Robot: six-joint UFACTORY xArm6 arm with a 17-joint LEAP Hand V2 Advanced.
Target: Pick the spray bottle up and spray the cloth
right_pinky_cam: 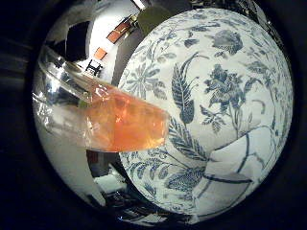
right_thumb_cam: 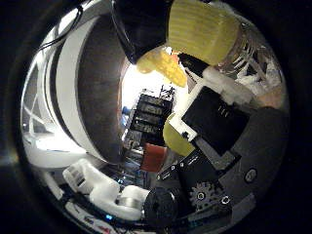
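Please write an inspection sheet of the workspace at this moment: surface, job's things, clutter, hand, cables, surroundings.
Surface: round table covered by a white cloth with blue flowers.
Job's things: spray bottle, clear with orange liquid, close to the palm, off the cloth; its yellow spray head and trigger show in the thumb side view.
Clutter: folded white napkin with blue lines on the cloth.
Hand: right hand, fingers curled round the bottle.
Cables: a thin black one at the top left of the thumb side view.
Surroundings: dark shelves, an orange chair, orange panels on a white wall.
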